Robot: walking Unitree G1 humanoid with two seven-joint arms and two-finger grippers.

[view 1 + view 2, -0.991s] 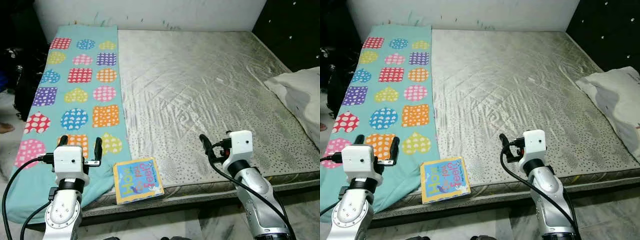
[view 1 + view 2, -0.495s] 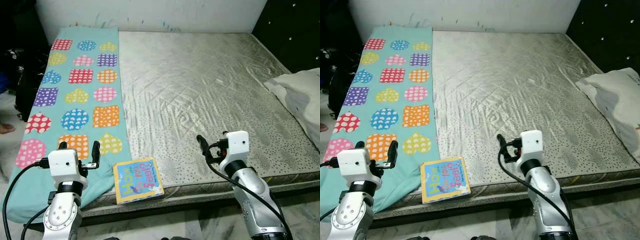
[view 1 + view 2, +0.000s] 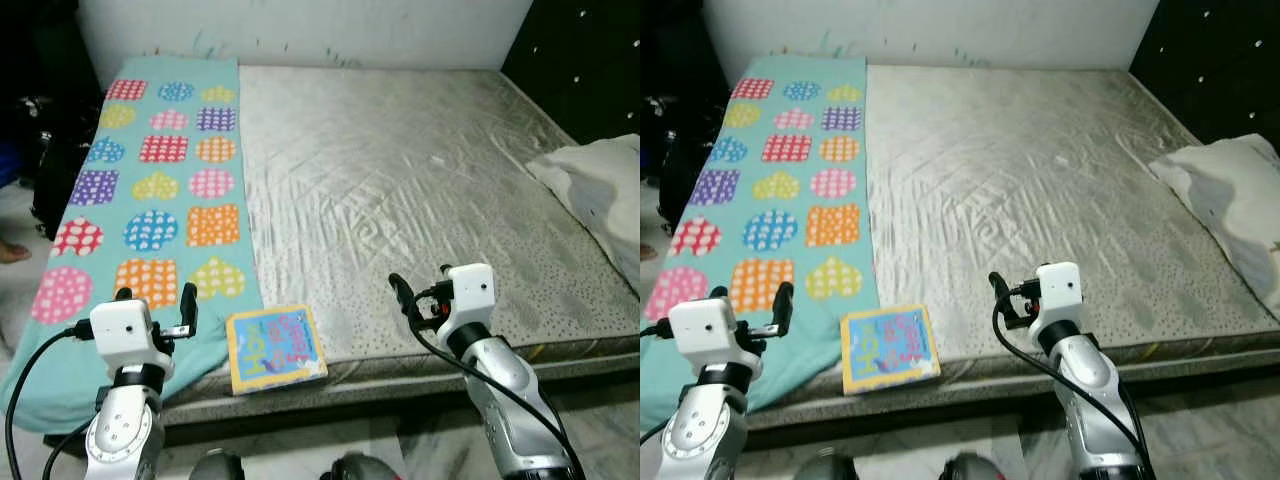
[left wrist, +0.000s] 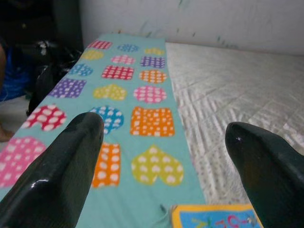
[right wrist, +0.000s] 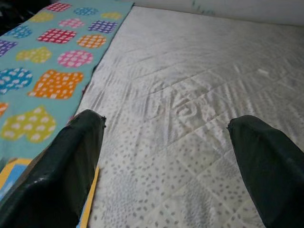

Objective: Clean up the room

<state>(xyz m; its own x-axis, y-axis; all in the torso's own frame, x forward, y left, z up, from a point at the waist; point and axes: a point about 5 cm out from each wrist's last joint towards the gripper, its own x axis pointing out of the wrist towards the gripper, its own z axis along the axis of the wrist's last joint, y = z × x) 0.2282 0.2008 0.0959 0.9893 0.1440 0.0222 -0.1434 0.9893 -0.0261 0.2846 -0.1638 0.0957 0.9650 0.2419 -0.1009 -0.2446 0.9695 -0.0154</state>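
Observation:
A colourful children's book (image 3: 276, 347) lies flat at the front edge of the bare grey mattress (image 3: 420, 170), beside a teal blanket (image 3: 150, 200) patterned with dotted hearts. My left gripper (image 3: 157, 297) hovers open just left of the book, over the blanket's front end. In the left wrist view its fingers (image 4: 52, 175) stand wide apart, with the book's top edge (image 4: 213, 221) below them. My right gripper (image 3: 420, 295) is open over the mattress's front part, to the right of the book. Its wrist view shows the book's corner (image 5: 7, 178) beside one finger (image 5: 66, 166).
A white pillow (image 3: 600, 190) lies at the mattress's right edge. A dark studded headboard (image 3: 590, 60) stands on the right and a white wall (image 3: 300, 25) at the back. Dark bags (image 3: 40, 150) and a person's foot (image 3: 10, 253) are on the floor to the left.
The camera has shifted slightly, so the whole scene sits a little differently. Both grippers sit a bit lower in the view and stay open. The book has not moved.

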